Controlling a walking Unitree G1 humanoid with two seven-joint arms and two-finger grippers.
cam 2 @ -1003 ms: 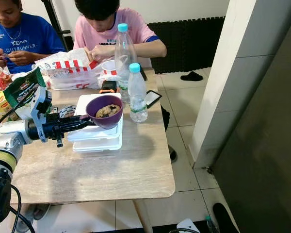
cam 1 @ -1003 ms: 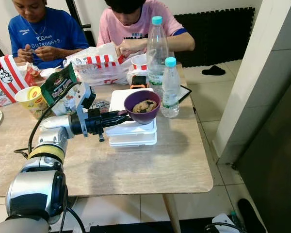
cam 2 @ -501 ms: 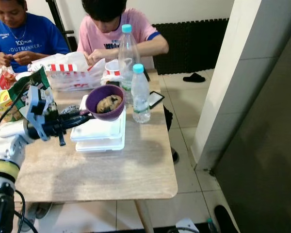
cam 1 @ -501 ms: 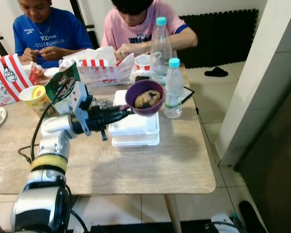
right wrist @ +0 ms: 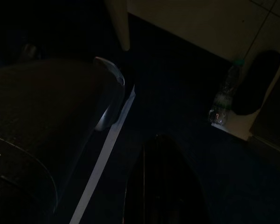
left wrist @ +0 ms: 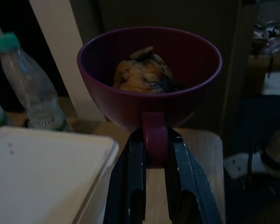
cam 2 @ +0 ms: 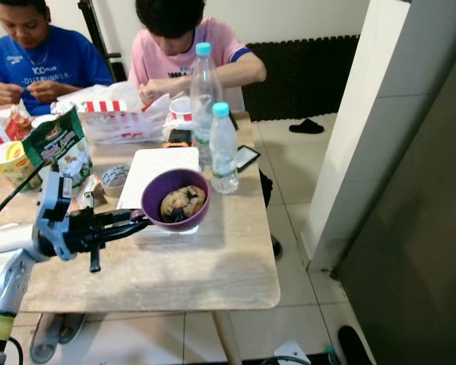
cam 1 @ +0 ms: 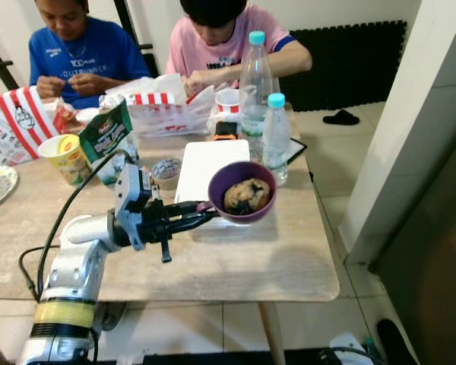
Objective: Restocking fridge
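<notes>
Bare bench (cam 1: 243,262) at lower centre of frame: open passage. White boxes (cam 1: 205,163) at centre; two water bottles (cam 1: 276,137) just upper right; bags, cups and two seated people crowd the top.

We see a purple bowl (cam 1: 242,192) with a stub handle, upright, holding a brownish lump of food (cam 1: 246,195), lifted above the table's right part, just beside the white box.
</notes>
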